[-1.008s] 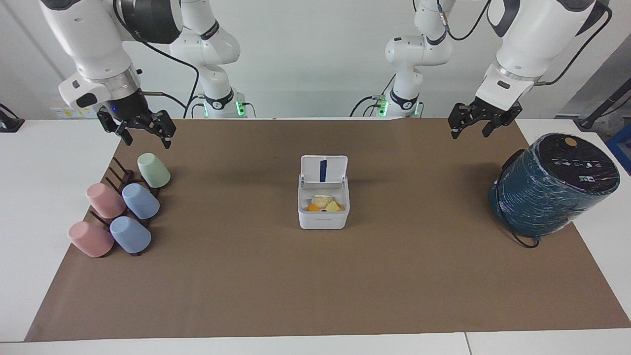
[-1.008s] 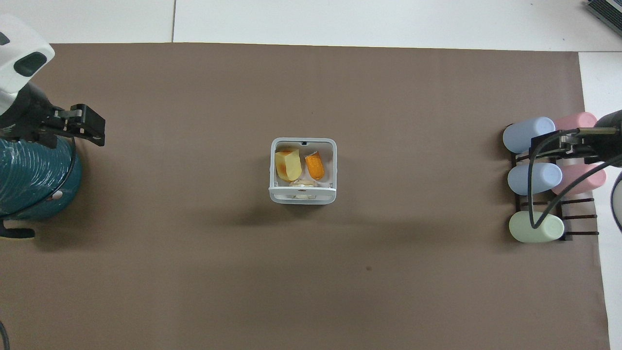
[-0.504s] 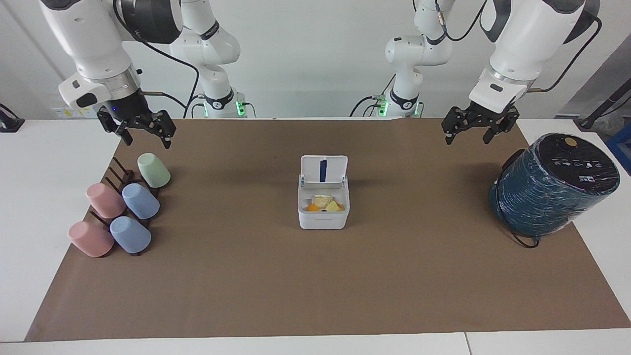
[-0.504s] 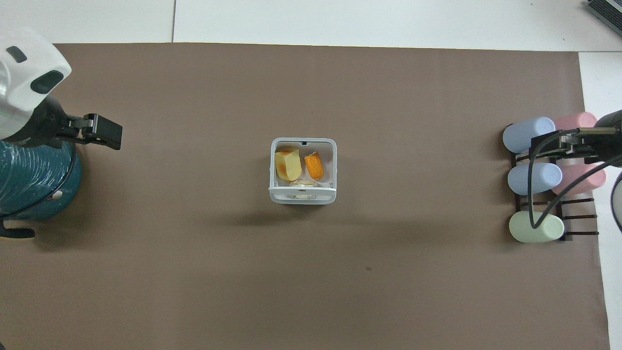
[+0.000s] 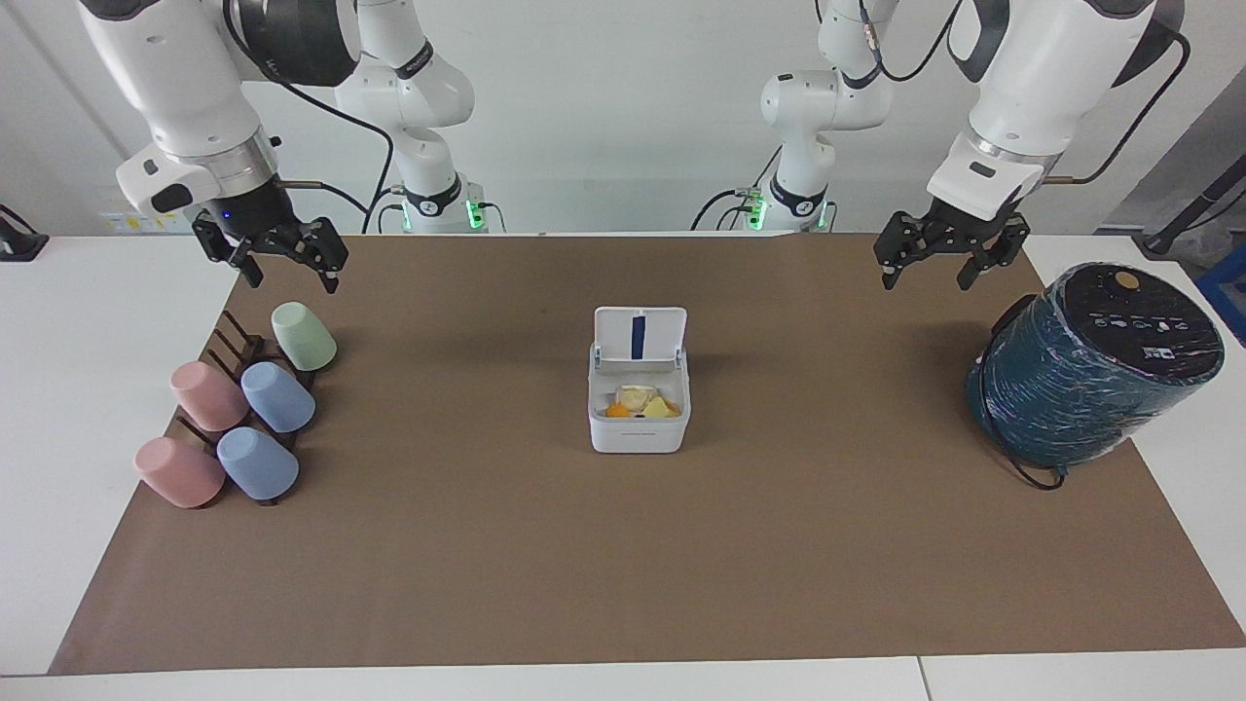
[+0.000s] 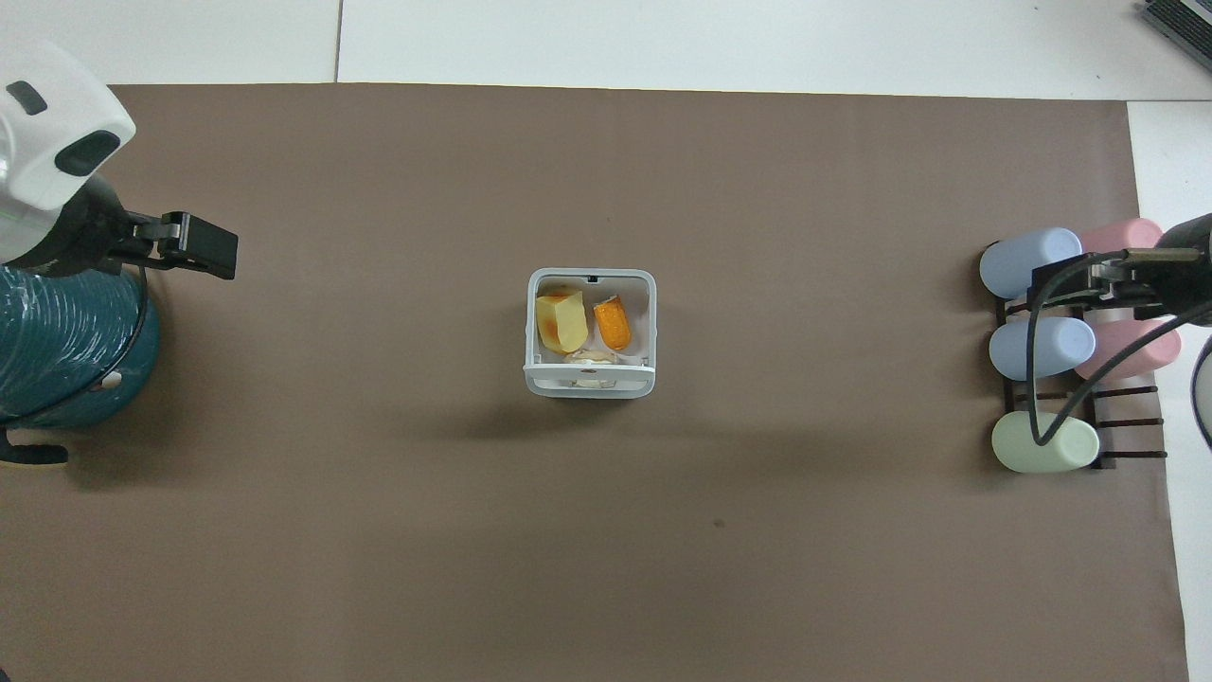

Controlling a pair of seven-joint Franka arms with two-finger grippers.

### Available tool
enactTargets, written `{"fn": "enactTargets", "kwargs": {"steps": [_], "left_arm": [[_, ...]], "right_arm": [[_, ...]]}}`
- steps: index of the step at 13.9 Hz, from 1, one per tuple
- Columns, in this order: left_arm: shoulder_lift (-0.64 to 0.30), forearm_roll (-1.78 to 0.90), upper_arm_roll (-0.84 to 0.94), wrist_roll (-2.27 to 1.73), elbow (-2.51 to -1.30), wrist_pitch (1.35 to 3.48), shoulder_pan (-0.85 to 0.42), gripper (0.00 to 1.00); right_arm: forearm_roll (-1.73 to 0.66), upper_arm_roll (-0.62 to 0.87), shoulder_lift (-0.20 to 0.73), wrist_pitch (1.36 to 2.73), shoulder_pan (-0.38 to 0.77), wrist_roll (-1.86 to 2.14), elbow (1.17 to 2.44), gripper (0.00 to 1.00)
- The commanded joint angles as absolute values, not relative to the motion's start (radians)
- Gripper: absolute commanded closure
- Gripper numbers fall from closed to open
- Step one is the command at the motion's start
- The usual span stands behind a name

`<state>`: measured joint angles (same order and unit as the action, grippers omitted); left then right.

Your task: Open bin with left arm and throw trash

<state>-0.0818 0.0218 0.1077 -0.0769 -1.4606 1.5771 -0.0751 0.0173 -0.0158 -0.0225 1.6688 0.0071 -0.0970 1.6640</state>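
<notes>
Three scraps of trash (image 6: 579, 327) already lay in the bin (image 5: 638, 435), whose lid (image 5: 640, 335) stood up on the side nearer the robots; the job looked all but done, and the step in hand was judged to be a clean pull-back.

About as far from the robots as the bin, the left gripper (image 5: 940, 265) hung with jaws spread over the mat toward the left arm's end from the bin, by the teal cylinder (image 5: 1090, 370); lifting straight up would best avoid it. The right gripper (image 5: 282, 265), jaws spread too, waited above the cups (image 5: 238, 414).

Around the bin, and farther out to the mat (image 5: 623, 574) edge, the worktop gave open room.
</notes>
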Motion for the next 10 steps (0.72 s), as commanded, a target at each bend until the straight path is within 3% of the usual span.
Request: {"fn": "enactTargets", "kwargs": {"steps": [1, 10], "left_arm": [[-0.055, 0.025, 0.097, -0.063, -1.497, 1.603, -0.087, 0.00], [-0.055, 0.025, 0.097, -0.061, -1.499, 1.603, -0.087, 0.00]], "right_arm": [[-0.017, -0.014, -0.038, 1.677, 0.000, -0.089, 1.683, 0.00], [-0.040, -0.015, -0.038, 1.677, 0.002, -0.097, 1.681, 0.00]]}}
